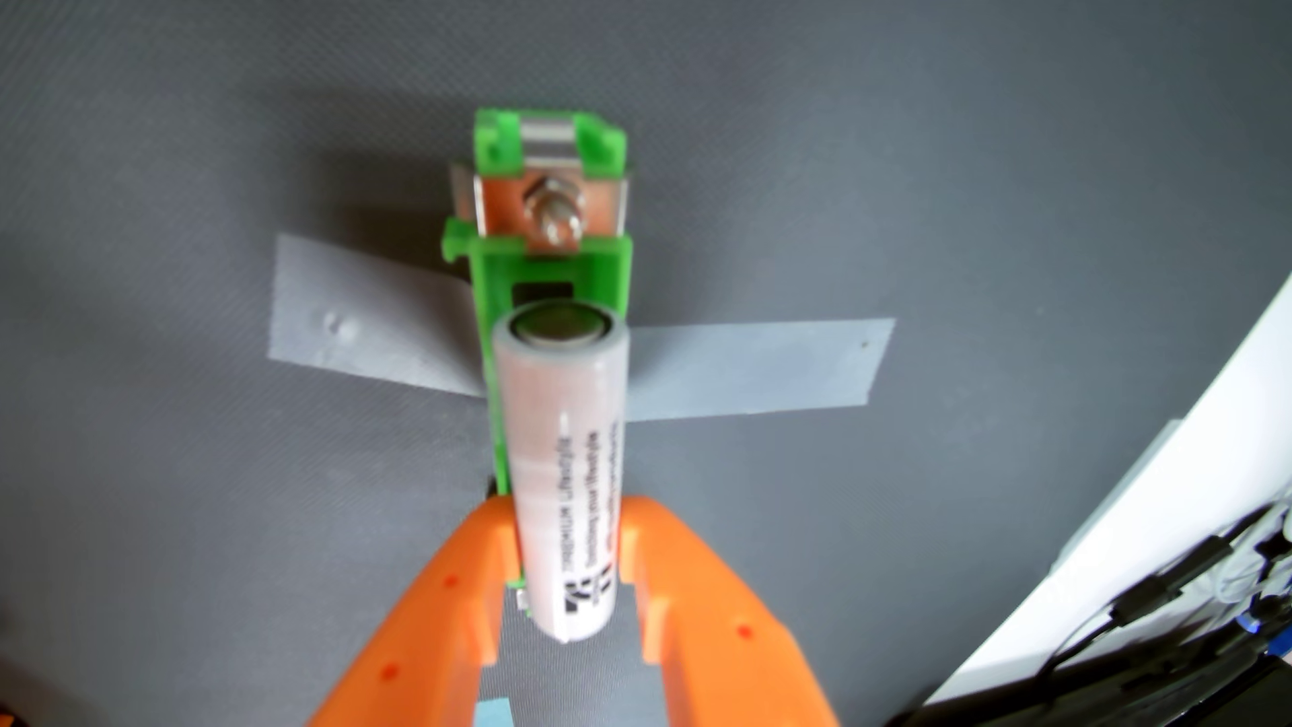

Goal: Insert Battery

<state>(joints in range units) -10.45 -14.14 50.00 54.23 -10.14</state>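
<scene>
Where the wrist view looks down, a dark grey textured tabletop [175, 175] fills nearly everything, with a white edge and some black cables showing at the far right. From the bottom edge the orange pincer [563, 538] rises into the picture, its two fingers [447, 601] spread in a V and closing in on either side of the battery [563, 475]; both press the lower half of the cell, so the pincer is clamped on the battery. The battery is a white cylinder with black lettering along its length, too blurred to read. It runs up the middle of the view, its metal end cap facing upward and away from the pincer. Two strips of grey tape [755, 370] lie on the tabletop, one reaching out to each side of the holder [552, 272]. The holder is green plastic and lies lengthwise under the battery, in line with it; its far end carries a shiny metal contact plate with a bolt [552, 210] through it. The battery's upper end sits just short of that plate, over the holder's channel. Whether the cell is fully seated in the channel or held just above it cannot be told.
</scene>
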